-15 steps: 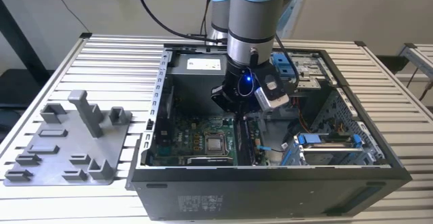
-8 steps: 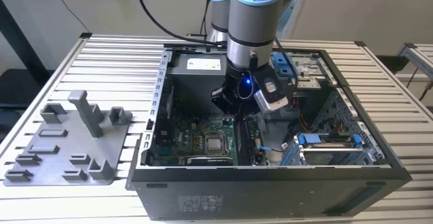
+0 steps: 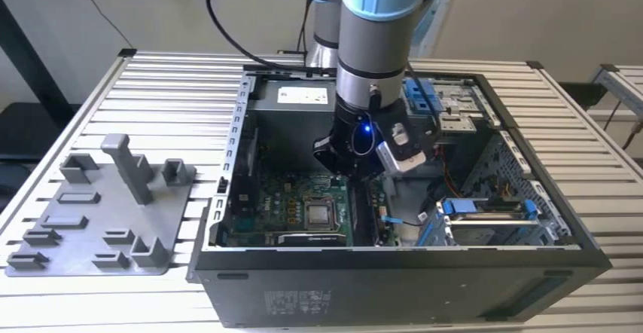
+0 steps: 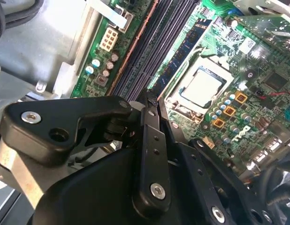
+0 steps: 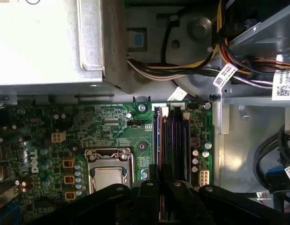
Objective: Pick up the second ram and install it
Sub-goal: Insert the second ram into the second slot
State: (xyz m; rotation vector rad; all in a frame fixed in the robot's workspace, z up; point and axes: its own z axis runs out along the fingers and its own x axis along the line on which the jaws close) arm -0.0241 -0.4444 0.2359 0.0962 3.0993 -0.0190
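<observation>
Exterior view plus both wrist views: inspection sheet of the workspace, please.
surface: slatted metal table carrying an open computer case.
job's things: one bluish-green memory board lies along the black slots beside the CPU socket; whether it is the second ram cannot be told.
clutter: grey plastic tray on the table, at the exterior view's left of the case.
grippers: gripper inside the case, low over the motherboard, by the slots.
cables: black cable running to the arm; coloured wire bundle inside the case.
surroundings: another slatted table at the exterior view's right.
</observation>
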